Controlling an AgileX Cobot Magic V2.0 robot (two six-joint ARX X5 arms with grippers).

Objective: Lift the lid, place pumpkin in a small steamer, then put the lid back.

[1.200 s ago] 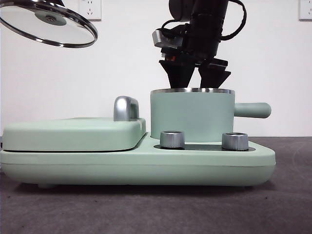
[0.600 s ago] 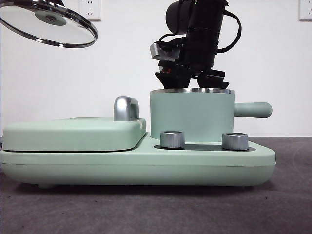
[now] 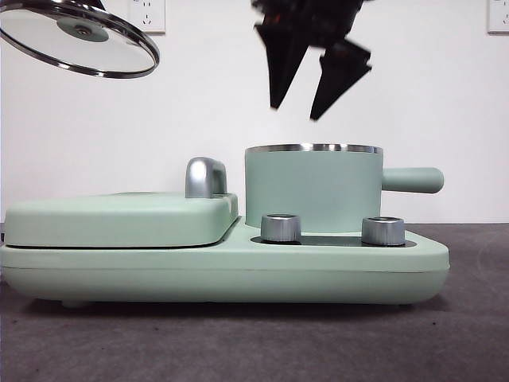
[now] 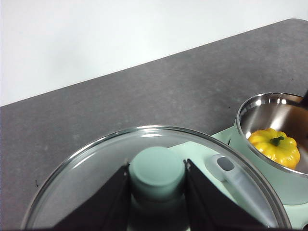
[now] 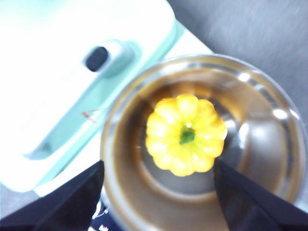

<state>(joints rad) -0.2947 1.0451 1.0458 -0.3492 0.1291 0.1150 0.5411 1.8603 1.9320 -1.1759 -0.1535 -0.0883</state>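
The yellow pumpkin [image 5: 186, 134] with its green stem lies inside the small steamer [image 3: 312, 189], a mint-green pot with a steel rim and a side handle; the left wrist view shows the pumpkin [image 4: 275, 146] in the pot too. My right gripper [image 3: 316, 91] hangs open and empty straight above the pot. High at the left, the glass lid [image 3: 78, 38] is held tilted in the air. My left gripper [image 4: 157, 179] is shut on the lid's mint-green knob [image 4: 158, 172].
The pot stands on a wide mint-green base [image 3: 238, 270] with two steel knobs [image 3: 281, 228]. A flat mint-green cover [image 3: 119, 217] with a steel handle [image 3: 204, 177] fills the base's left half. Dark grey table [image 3: 238, 342] lies in front.
My right gripper has risen out of the pot, from rim level to well above it, with its jaws open and empty. The lid has stayed in place.
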